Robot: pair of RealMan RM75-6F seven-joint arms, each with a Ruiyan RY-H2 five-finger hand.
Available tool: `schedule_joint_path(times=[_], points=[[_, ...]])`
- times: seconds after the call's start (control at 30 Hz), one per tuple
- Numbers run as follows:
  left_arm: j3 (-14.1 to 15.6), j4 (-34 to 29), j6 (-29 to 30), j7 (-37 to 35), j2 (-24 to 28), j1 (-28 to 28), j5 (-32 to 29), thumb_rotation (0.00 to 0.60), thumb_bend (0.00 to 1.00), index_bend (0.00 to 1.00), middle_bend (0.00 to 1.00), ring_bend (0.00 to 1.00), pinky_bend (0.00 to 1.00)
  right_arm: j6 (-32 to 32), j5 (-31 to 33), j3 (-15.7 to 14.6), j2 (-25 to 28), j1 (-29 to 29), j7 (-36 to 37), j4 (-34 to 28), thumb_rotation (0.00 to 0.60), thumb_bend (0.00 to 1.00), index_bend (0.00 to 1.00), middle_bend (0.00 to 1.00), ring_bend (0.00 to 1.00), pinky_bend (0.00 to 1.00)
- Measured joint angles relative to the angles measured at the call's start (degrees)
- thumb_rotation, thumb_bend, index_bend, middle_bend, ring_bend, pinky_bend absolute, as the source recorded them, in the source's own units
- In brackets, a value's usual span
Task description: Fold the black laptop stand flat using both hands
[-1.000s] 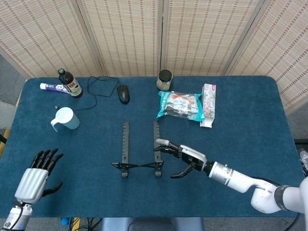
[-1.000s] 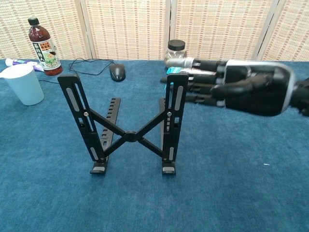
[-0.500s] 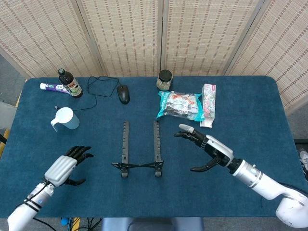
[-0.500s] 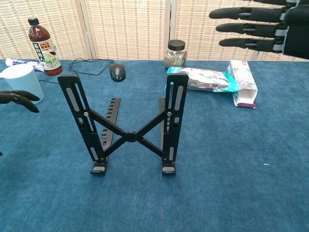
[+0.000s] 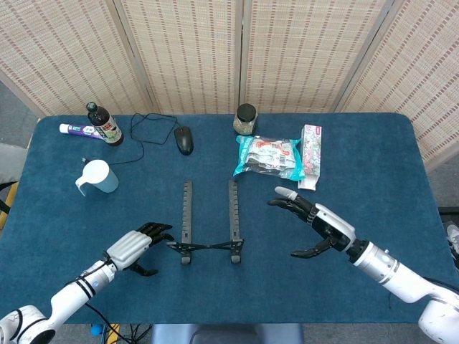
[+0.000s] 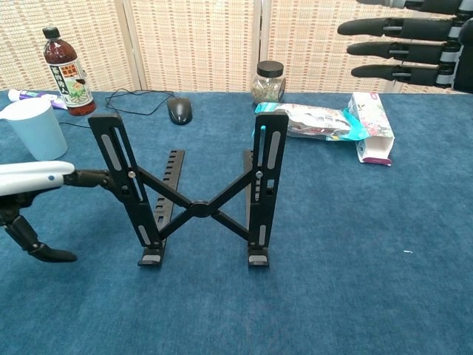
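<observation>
One black laptop stand (image 5: 209, 221) upright, left hand (image 5: 135, 247) released beside it, right hand (image 5: 317, 226) released apart, one cup (image 5: 97, 177)

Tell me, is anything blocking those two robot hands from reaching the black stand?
Nothing visible. The left robot hand is already beside the laptop stand, and only bare blue table lies between it and the open right robot hand.

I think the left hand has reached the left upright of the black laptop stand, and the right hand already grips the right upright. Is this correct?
Not fully. The left hand does have its fingertips at the left upright of the black laptop stand, but the right hand grips nothing: the head view shows it open and apart from the stand, hovering to its right.
</observation>
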Motion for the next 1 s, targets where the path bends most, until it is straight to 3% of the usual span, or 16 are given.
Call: schedule_joint_path(times=[0.27,1.0], points=[[1.4,1.6,0.7,-5.7,-2.7,-1.2,0.5,0.600,0.17,0.16,0.05,0.01,0.02,0.2,-0.6,0.3,-0.4,-0.9,1.1,1.1,0.600,0.00,0.00,0.18,0.00,0.02],[4.5,2.3,2.9,-9.7,-4.5,-2.9,1.2,0.600,0.17,0.16,0.05,0.01,0.02,0.0,-1.2,0.9,-0.8,-2.4,2.0,2.3,0.600,0.00,0.00,0.18,0.00,0.02]])
